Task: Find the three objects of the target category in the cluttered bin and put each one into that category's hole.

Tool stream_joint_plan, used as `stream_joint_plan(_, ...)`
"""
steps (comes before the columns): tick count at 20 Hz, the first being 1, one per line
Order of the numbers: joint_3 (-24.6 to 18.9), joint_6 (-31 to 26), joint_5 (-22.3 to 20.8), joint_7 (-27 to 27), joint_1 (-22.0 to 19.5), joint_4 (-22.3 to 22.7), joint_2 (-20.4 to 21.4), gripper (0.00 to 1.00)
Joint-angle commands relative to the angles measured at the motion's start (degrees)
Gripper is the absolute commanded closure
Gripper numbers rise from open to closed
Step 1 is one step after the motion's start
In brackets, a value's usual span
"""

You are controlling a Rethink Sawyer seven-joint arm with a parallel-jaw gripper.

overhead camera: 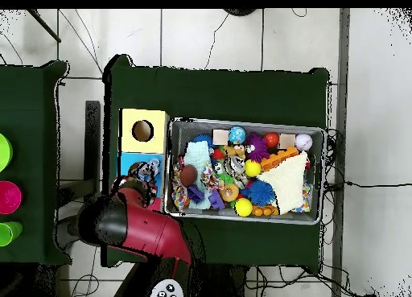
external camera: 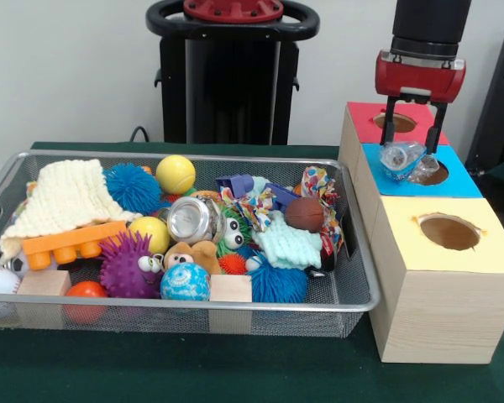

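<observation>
Now end effector [external camera: 415, 149] pinches crinkled clear plastic [external camera: 401, 158] over blue-topped box [external camera: 470, 181].

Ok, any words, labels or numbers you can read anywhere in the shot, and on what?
None readable.
Crushed silver can in the bin: no legible print.
Patterned cloth: coloured shapes only, no letters.
Clear crumpled item in the pincer over the blue-topped box: no label visible.

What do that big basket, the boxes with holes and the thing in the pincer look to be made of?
The bin looks like silvery wire mesh; you see through it. The boxes look like pale wood with visible grain and coloured matte tops. The crumpled object in the pincer looks like clear, glossy plastic, probably.
</observation>
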State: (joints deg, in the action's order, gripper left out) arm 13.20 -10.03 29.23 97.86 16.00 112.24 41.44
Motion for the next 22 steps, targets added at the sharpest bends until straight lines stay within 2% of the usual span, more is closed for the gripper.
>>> stream_joint_plan(1,-1.36,1.97,1.36,14.77,-0.59,1.61,-0.98,0.0)
stream_joint_plan(6,-1.53,1.68,1.83,15.53,-0.42,2.76,-0.17,0.0)
stream_joint_plan(10,-0.03,0.03,1.68,15.58,0.64,3.07,1.14,0.0)
stream_joint_plan(17,8.8,-13.58,0.46,17.61,6.65,-2.06,2.95,0.0)
stream_joint_plan(22,9.96,-16.37,0.69,17.42,6.81,-3.81,2.69,0.0)
